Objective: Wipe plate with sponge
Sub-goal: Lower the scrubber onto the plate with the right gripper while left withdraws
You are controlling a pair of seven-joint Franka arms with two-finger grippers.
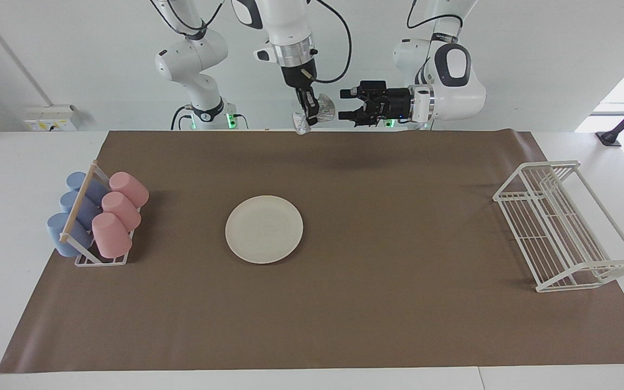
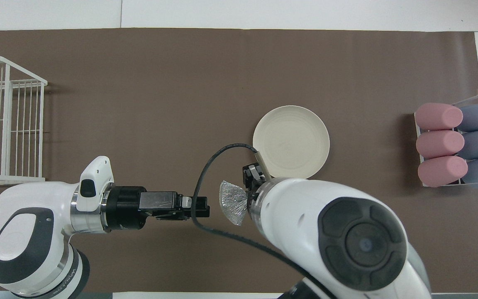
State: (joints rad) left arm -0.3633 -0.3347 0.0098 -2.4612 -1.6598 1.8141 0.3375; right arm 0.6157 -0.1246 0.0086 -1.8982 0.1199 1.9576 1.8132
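The cream-white plate (image 1: 264,229) lies flat on the brown mat; it also shows in the overhead view (image 2: 291,142). My right gripper (image 1: 306,112) points down, high in the air over the bare mat, and is shut on the silvery-grey sponge (image 1: 321,110), which hangs from its fingers (image 2: 232,202). The right gripper (image 2: 250,179) is well above the plate and not touching it. My left gripper (image 1: 346,105) is held level, open and empty, pointing at the sponge with a small gap between them (image 2: 204,207).
A rack of pink and blue cups (image 1: 95,216) stands at the right arm's end of the mat (image 2: 457,145). A white wire rack (image 1: 566,227) stands at the left arm's end (image 2: 6,124). A black cable (image 2: 206,182) loops off the right arm.
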